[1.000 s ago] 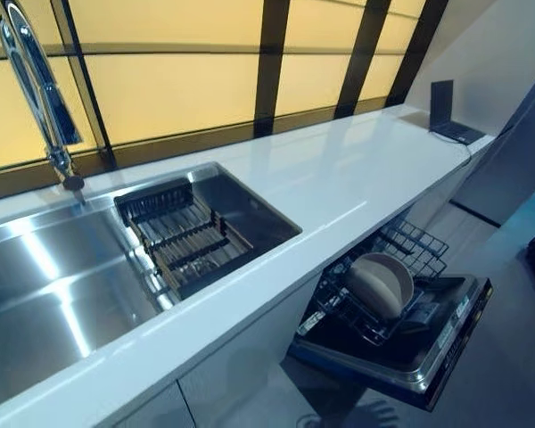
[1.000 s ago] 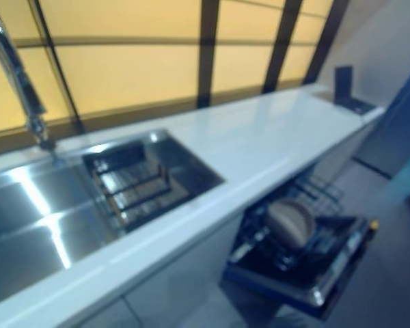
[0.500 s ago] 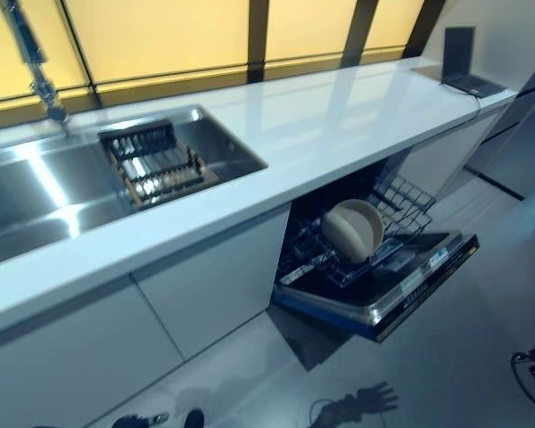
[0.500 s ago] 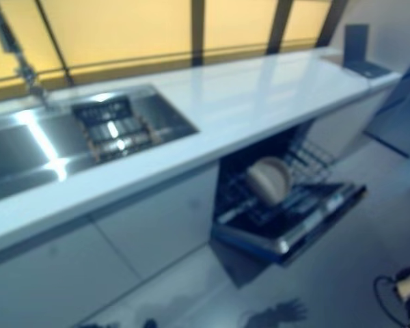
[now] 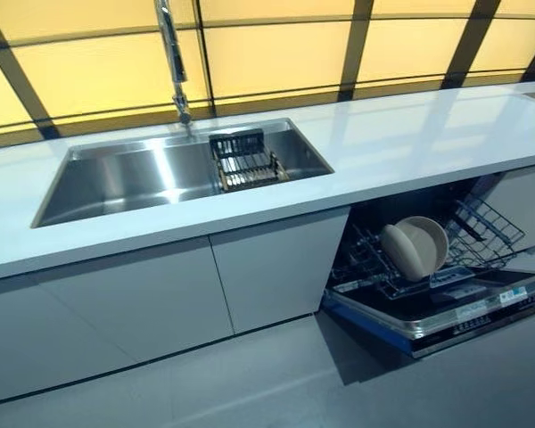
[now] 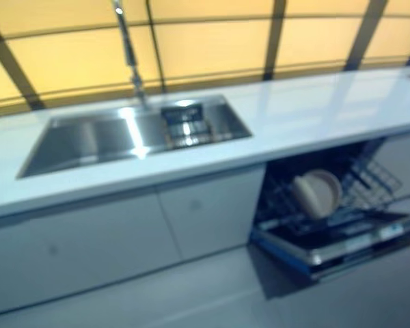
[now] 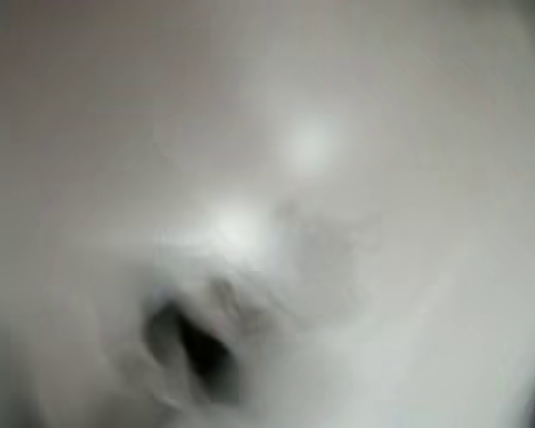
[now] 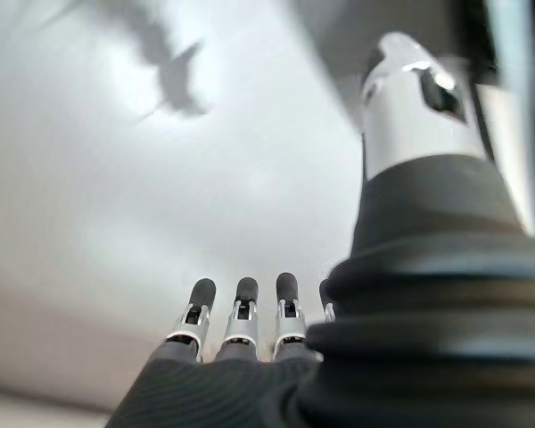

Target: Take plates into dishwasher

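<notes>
Beige plates [image 5: 415,249] stand on edge in the dishwasher's wire rack [image 5: 481,234], pulled out over the open dishwasher door [image 5: 446,308] beneath the white countertop [image 5: 401,147], well apart from the steel sink [image 5: 125,174] with its tall faucet [image 5: 172,58] and the dark drying rack [image 5: 245,160] in the basin's right end. The right hand [image 8: 250,334] shows only in its wrist view, fingers straight and apart over pale floor, holding nothing; the left wrist view is a blur and no left hand can be made out.
</notes>
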You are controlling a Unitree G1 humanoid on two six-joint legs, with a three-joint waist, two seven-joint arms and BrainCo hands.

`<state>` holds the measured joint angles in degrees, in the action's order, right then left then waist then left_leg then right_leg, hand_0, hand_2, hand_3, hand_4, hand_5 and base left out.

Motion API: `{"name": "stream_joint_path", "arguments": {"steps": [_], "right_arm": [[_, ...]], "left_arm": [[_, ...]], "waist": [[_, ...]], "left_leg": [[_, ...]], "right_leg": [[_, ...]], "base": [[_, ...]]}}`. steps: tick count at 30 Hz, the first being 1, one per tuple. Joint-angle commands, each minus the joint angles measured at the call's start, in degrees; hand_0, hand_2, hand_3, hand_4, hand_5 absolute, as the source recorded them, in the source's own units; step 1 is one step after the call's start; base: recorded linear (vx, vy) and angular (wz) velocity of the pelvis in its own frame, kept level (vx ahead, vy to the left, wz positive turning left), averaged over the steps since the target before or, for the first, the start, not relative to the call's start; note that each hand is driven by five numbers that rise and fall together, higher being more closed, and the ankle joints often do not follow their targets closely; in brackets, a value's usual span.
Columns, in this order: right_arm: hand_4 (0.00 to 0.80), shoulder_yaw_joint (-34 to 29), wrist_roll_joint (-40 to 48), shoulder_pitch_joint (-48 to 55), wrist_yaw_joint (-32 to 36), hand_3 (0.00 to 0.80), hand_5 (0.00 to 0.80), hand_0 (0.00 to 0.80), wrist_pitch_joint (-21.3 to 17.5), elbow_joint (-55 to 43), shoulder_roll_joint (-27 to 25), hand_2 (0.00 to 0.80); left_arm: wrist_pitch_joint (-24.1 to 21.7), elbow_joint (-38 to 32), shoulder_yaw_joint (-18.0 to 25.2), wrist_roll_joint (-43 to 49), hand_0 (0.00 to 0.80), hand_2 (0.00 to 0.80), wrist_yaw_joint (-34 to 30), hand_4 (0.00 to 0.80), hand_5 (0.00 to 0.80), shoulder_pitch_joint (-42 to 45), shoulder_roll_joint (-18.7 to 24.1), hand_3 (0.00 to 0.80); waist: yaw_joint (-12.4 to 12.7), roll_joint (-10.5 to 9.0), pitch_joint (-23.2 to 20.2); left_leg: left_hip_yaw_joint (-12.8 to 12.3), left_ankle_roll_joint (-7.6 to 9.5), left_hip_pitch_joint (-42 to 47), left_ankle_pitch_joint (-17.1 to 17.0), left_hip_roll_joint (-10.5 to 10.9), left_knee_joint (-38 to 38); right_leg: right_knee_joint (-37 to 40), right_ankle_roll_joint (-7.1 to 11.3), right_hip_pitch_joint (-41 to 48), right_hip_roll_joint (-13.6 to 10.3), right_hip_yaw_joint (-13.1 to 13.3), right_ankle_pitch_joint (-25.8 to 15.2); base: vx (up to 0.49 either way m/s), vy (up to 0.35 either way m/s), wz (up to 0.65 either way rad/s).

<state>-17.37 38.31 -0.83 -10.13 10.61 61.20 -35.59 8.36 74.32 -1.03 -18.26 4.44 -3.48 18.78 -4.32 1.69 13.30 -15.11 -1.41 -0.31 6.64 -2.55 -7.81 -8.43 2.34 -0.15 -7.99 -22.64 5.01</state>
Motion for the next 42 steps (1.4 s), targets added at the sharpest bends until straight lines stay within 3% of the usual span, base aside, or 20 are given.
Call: {"name": "stream_joint_path", "arguments": {"steps": [1,4,6,8,9,11,12,13,14,15,16,19,22,30,32,37,42], "right_arm": [[0.0,-0.29,10.06,-4.58,-1.02,0.0,0.0,0.0,-5.71,-1.89,1.63,0.0],[0.0,-1.17,14.3,-5.06,-1.78,0.0,0.0,0.0,-9.71,-2.16,2.17,0.0],[0.0,-1.8,14.76,-5.61,-1.31,0.0,0.0,0.0,-9.2,-1.84,2.88,0.0],[0.0,-1.59,14.5,-5.96,-1.41,0.0,0.0,0.0,-9.27,-1.56,3.31,0.0],[0.0,-1.84,14.17,-6.62,-1.89,0.0,0.0,0.0,-9.24,-1.04,4.03,0.0],[0.0,-1.85,13.31,-7.04,-2.68,0.0,0.0,0.0,-9.15,-0.46,4.59,0.0],[0.0,-2.11,12.34,-7.63,-3.44,0.0,0.0,0.0,-8.75,0.43,5.14,0.0],[0.0,-1.86,12.61,-7.85,-3.78,0.0,0.0,0.0,-8.85,0.53,5.26,0.0],[0.0,-1.14,12.41,-8.44,-4.33,0.0,0.0,0.0,-8.93,0.98,5.75,0.0],[0.0,-0.95,12.67,-8.5,-4.31,0.0,0.0,0.0,-8.8,0.68,5.79,0.0],[0.0,-0.19,12.78,-8.75,-4.34,0.0,0.0,0.0,-8.11,-0.43,6.4,0.0],[0.0,0.92,13.97,-8.9,-4.88,0.0,0.0,0.0,-8.46,-1.38,6.74,0.0],[0.0,1.04,16.63,-8.85,-3.83,0.0,0.0,0.0,-9.68,-0.79,6.23,0.0],[0.0,0.0,21.01,-10.02,-4.11,0.0,0.0,0.0,-11.52,0.1,5.13,0.0],[0.0,-0.96,26.41,-10.51,-4.54,0.0,0.0,0.0,-13.13,-0.81,5.03,0.0],[0.0,-2.31,33.29,-10.95,-2.25,0.0,0.0,0.0,-14.37,-1.68,5.15,0.0],[0.0,-4.72,45.02,-13.03,6.67,0.0,0.0,0.0,-16.44,-0.63,4.24,0.0]], "left_arm": [[-2.8,0.02,-0.74,3.54,0.0,0.0,0.0,0.0,0.0,-0.69,1.73,0.0],[-2.99,-0.21,-1.87,5.3,0.0,0.0,-0.93,0.0,0.0,-1.58,2.07,0.0],[-2.17,-0.67,-2.2,3.83,0.0,0.0,0.03,0.0,0.0,-1.54,2.54,0.0],[-1.54,-1.14,-2.02,2.95,0.0,0.0,0.11,0.0,0.0,-1.28,2.87,0.0],[-1.19,-1.23,-1.53,2.19,0.0,0.0,-0.58,0.0,0.0,-0.3,3.63,0.0],[-1.36,-0.87,-1.48,0.99,0.0,0.0,-1.34,0.0,0.0,0.23,4.24,0.0],[-0.69,-0.76,-1.82,-0.77,0.0,0.0,-2.51,0.0,0.0,-0.01,4.64,0.0],[-0.51,-0.85,-1.95,-1.06,0.0,0.0,-2.67,0.0,0.0,-0.14,4.76,0.0],[0.14,-1.36,-2.63,-1.54,0.0,0.0,-2.91,0.0,0.0,-0.79,4.88,0.0],[0.47,-1.68,-2.56,-1.76,0.0,0.0,-2.71,0.0,0.0,-0.93,4.76,0.0],[0.19,-2.08,-2.41,-5.81,0.0,0.0,-0.79,0.0,0.0,-1.1,3.89,0.0],[-0.9,-2.84,-1.04,-7.29,0.0,0.0,-0.9,0.0,0.0,-0.92,2.99,0.0],[-2.97,-4.12,-0.99,-5.56,0.0,0.0,-2.33,0.0,0.0,-1.26,1.01,0.0],[-4.47,-6.25,-2.44,-6.79,0.0,0.0,-2.84,0.0,0.0,0.08,-0.06,0.0],[-4.97,-6.02,-3.01,-5.84,0.0,0.0,-3.32,0.0,0.0,0.51,-0.21,0.0],[-6.03,-5.49,-3.9,-6.16,0.0,0.0,-3.98,0.0,0.0,0.34,-0.6,0.0],[-8.19,-5.44,-5.21,-7.35,0.0,0.0,-5.33,0.0,0.0,0.69,-2.04,0.0]], "waist": [[2.26,-1.91,0.07],[2.48,-1.29,0.84],[3.04,-1.67,1.07],[3.41,-1.73,1.23],[3.8,-1.69,1.5],[3.83,-1.44,1.23],[3.58,-1.35,1.06],[3.44,-1.34,1.2],[3.55,-1.51,1.41],[3.76,-1.63,1.38],[4.09,-2.19,1.53],[4.05,-1.97,2.82],[3.64,-0.8,4.54],[3.26,2.42,6.36],[2.76,4.28,7.02],[1.97,6.26,7.8],[1.4,8.37,9.06]], "left_leg": [[5.52,1.56,2.97,1.38,4.65,3.59],[5.53,1.91,3.27,1.24,4.07,4.92],[5.79,3.07,1.78,1.09,3.92,4.37],[5.84,3.28,1.58,1.12,3.71,4.21],[6.77,3.37,1.7,1.33,2.9,3.7],[7.41,3.11,1.52,1.15,1.58,3.17],[8.64,2.5,1.53,1.86,-0.35,2.21],[8.94,2.47,1.41,2.03,-0.81,1.9],[9.12,1.86,-0.61,1.41,-3.24,0.08],[8.97,1.4,-1.35,1.2,-3.84,-0.64],[8.79,-0.06,-4.05,0.04,-5.75,-2.89],[9.55,-1.39,-5.17,-2.19,-7.59,-2.58],[10.4,-3.32,-5.02,-6.45,-9.01,2.8],[10.54,-4.31,-4.56,-9.05,-8.05,7.53],[10.46,-4.32,-4.51,-9.4,-7.27,8.13],[10.33,-4.24,-5.14,-9.26,-6.42,7.36],[10.49,-4.31,-6.95,-8.32,-5.47,4.31]], "right_leg": [[-2.42,0.07,-4.2,6.87,2.4,0.26],[-7.92,0.11,-7.0,6.59,0.67,1.03],[-9.48,2.42,-7.41,3.49,2.77,-1.66],[-9.64,3.34,-7.53,1.53,3.91,-3.28],[-8.23,4.96,-7.7,-3.26,7.95,-7.83],[-5.45,5.34,-7.58,-6.42,10.7,-9.93],[-1.18,6.48,-7.99,-11.23,14.92,-14.19],[-1.52,6.61,-8.58,-11.34,15.91,-14.74],[-2.15,6.47,-8.45,-9.43,17.19,-10.57],[-1.81,6.28,-7.87,-9.25,15.98,-9.68],[-0.54,6.24,-6.51,-8.19,13.92,-7.36],[-1.45,6.15,-6.91,-6.79,13.88,-5.12],[-0.79,5.56,-6.68,-5.47,11.57,-3.54],[-2.43,4.63,-8.53,-5.61,10.51,-2.11],[-4.04,4.25,-9.58,-5.87,11.01,-1.06],[-6.82,3.85,-11.66,-6.58,11.9,0.12],[-9.68,3.17,-14.84,-7.33,12.79,0.81]], "base": [[-0.205,0.007,0.95],[-0.174,-0.034,0.09],[-0.099,-0.106,0.16],[-0.044,-0.142,0.13],[-0.007,-0.204,0.03],[0.052,-0.384,-0.04],[0.064,-0.45,0.03],[-0.009,-0.568,0.12],[-0.061,-0.357,0.01],[-0.116,-0.564,0.15],[-0.116,-0.437,0.27],[-0.091,-0.268,0.32],[-0.112,-0.243,0.05],[-0.034,-0.039,0.06],[-0.016,0.031,0.05],[-0.008,0.038,0.05],[-0.005,0.048,-0.03]]}}
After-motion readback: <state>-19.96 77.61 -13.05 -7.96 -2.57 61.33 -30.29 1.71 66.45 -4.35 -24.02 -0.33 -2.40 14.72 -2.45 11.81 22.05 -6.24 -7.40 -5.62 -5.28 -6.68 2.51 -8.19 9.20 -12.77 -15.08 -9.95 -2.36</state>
